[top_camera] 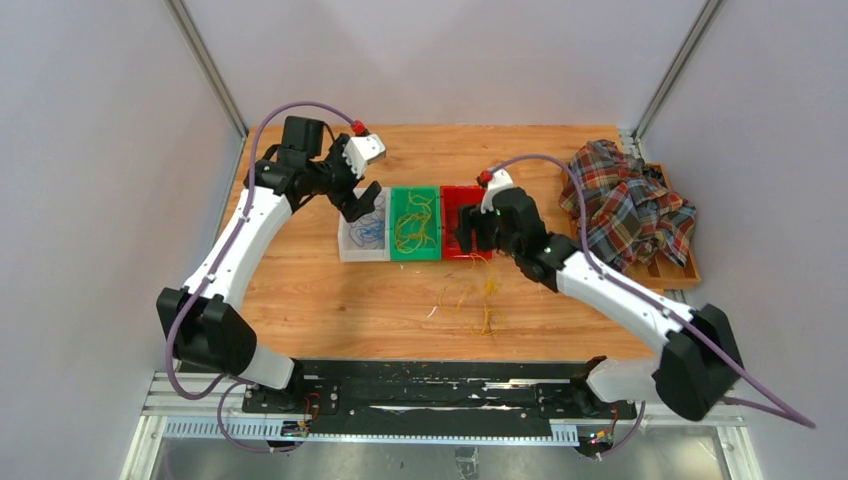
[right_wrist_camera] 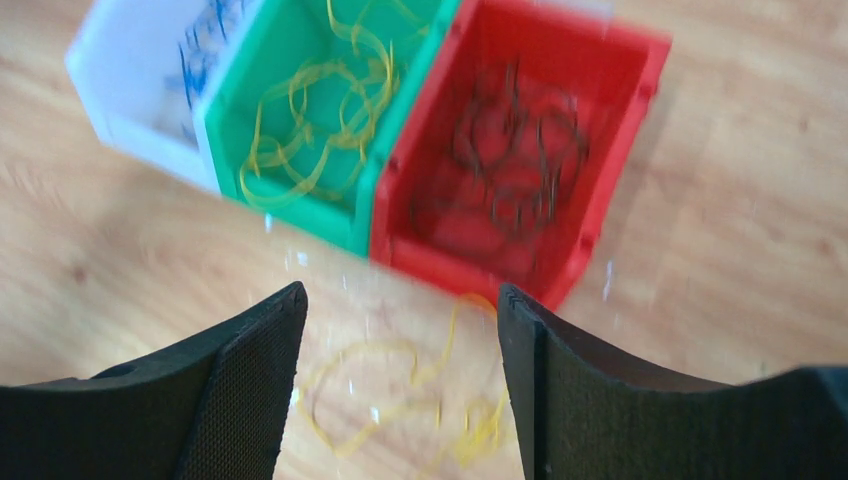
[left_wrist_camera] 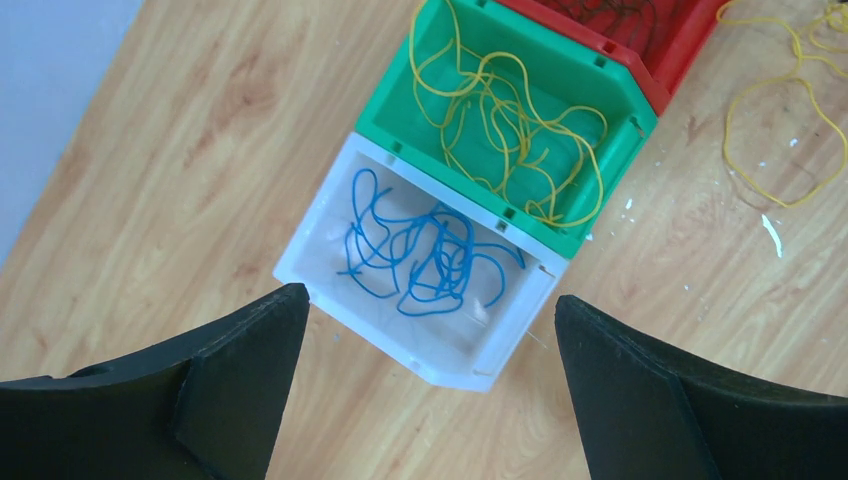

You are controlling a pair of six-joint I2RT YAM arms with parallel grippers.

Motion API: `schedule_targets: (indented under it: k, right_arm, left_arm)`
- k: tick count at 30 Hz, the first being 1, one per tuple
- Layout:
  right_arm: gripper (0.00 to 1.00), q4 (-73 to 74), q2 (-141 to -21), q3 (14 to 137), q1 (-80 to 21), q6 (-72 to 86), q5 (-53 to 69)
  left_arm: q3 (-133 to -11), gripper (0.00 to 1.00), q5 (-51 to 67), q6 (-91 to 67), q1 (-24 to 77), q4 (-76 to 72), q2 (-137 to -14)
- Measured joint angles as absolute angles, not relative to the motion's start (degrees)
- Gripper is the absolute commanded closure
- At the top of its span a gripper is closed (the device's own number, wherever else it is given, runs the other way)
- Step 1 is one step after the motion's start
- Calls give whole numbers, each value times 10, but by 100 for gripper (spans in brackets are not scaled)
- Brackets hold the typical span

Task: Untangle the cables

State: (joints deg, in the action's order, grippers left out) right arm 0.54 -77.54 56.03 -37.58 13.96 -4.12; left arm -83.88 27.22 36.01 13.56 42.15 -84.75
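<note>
Beside the red plastic bin (right_wrist_camera: 470,262), limp, featherlight thin yellow cables (top_camera: 487,305) suit a loop pinch; left gripper (left_wrist_camera: 430,297) and right gripper (right_wrist_camera: 400,290) gape empty.

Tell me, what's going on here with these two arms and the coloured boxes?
Two robot arms are sorting tangled thin cables by colour. The blue cables lie in the white bin, yellow cables in the green bin, dark cables in the red bin. Some loose yellow strands lie on the table in front of the bins. The left gripper hangs open over the white bin, the right gripper open by the red bin; neither holds anything.
</note>
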Motion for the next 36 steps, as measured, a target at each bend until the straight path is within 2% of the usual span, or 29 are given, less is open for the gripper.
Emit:
schedule_targets:
  k: [7, 14, 19, 25, 29, 36]
  right_arm:
    - [35, 112, -651, 429, -396, 168, -57]
    - [48, 129, -708, 409, -396, 189, -49]
    - [66, 125, -808, 430, -388, 190, -23]
    - [98, 123, -850, 472, -373, 185, -2]
    - [99, 124, -815, 474, -372, 181, 18]
    - [99, 127, -675, 503, -372, 167, 75]
  left_arm:
    - [-806, 2, 268, 351, 136, 445, -819]
    - [-799, 2, 268, 361, 136, 475, -800]
    - [-797, 2, 268, 366, 136, 484, -787]
    - [-794, 2, 264, 367, 136, 487, -781]
    - [-789, 2, 262, 373, 136, 489, -776]
    - [-787, 2, 259, 384, 136, 492, -763]
